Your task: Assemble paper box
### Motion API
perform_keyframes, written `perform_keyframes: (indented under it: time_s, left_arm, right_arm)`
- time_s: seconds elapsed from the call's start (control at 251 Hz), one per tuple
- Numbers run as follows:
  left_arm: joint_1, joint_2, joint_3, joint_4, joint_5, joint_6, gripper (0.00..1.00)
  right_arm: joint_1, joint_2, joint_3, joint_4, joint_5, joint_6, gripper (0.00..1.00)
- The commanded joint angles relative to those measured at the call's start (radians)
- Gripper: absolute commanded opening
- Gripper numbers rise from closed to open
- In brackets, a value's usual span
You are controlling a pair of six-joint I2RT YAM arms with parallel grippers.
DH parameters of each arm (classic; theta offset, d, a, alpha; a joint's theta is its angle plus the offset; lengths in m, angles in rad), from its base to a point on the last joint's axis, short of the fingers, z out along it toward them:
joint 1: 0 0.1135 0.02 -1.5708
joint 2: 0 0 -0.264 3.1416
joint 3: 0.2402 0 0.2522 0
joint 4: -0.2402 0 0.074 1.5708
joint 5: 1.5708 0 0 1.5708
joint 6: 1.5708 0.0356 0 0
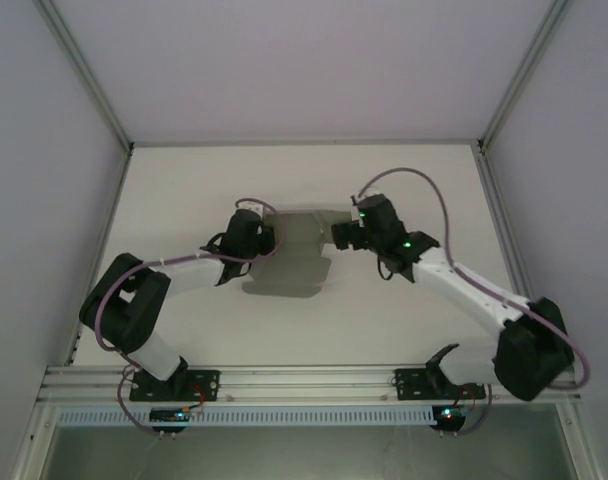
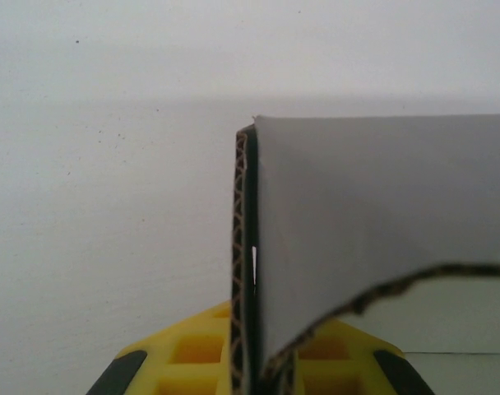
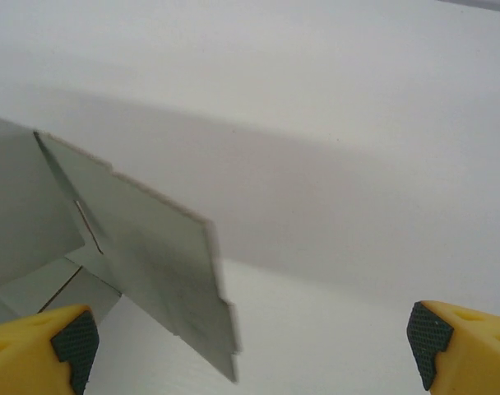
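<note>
Standing part-folded at mid-table, the paper box (image 1: 296, 262) has its left wall doubled upright between the closed jaws of the left gripper (image 2: 258, 374), its right flap aslant beside the wide-spread right gripper (image 3: 246, 341), and tabs likely still to lock.

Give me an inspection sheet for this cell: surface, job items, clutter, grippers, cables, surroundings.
Surface: white table, faint specks in the left wrist view.
Job's things: grey paper box mid-table, partly folded, one wall upright.
Clutter: nothing seen.
Grippers: left gripper closed, upright wall between its fingers; right gripper open, beside a raised flap.
Cables: purple cables looped along both arms.
Surroundings: white enclosure walls, aluminium rail at the near edge.
</note>
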Motion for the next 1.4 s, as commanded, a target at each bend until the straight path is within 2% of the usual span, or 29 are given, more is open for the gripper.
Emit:
perform_keyframes:
  time_s: [0.0, 0.112, 0.196, 0.359, 0.507, 0.615, 0.738, 0.826, 0.946, 1.098, 1.169, 1.397]
  left_arm:
    - [0.014, -0.007, -0.022, 0.066, -0.022, 0.062, 0.01]
    - [0.018, -0.018, -0.018, 0.071, -0.002, 0.087, 0.00]
    - [0.019, -0.035, -0.033, 0.095, 0.025, 0.088, 0.00]
    - [0.018, -0.057, -0.061, 0.130, 0.034, 0.093, 0.00]
    - [0.019, -0.063, -0.066, 0.131, 0.040, 0.098, 0.00]
    - [0.019, -0.073, -0.069, 0.143, 0.051, 0.101, 0.01]
    - [0.018, -0.081, -0.069, 0.140, 0.044, 0.110, 0.01]
    - [0.019, -0.083, -0.066, 0.131, 0.035, 0.117, 0.01]
    - [0.018, -0.089, -0.074, 0.135, 0.048, 0.113, 0.01]
    - [0.018, -0.085, -0.072, 0.136, 0.056, 0.113, 0.01]
    - [0.018, -0.083, -0.071, 0.136, 0.061, 0.112, 0.01]
    - [0.019, -0.071, -0.068, 0.135, 0.044, 0.095, 0.01]
  right_arm:
    - [-0.114, -0.083, -0.080, 0.014, -0.273, 0.012, 0.99]
    - [-0.254, -0.116, -0.124, 0.023, -0.446, 0.040, 0.99]
    - [-0.309, -0.089, -0.129, 0.022, -0.558, 0.018, 0.97]
    - [-0.326, 0.013, -0.091, 0.047, -0.712, -0.050, 0.88]
    - [-0.319, 0.091, -0.035, 0.048, -0.801, -0.126, 0.84]
    - [-0.309, 0.120, -0.034, 0.075, -0.864, -0.155, 0.77]
    - [-0.308, 0.114, -0.038, 0.046, -0.862, -0.154, 0.80]
    - [-0.329, 0.074, -0.055, 0.032, -0.813, -0.145, 0.80]
    - [-0.391, 0.012, -0.089, 0.039, -0.754, -0.109, 0.82]
    - [-0.456, 0.008, -0.101, 0.030, -0.743, -0.104, 0.83]
    - [-0.456, 0.044, -0.087, 0.046, -0.680, -0.105, 0.83]
    - [-0.353, 0.177, -0.005, 0.045, -0.751, -0.144, 0.81]
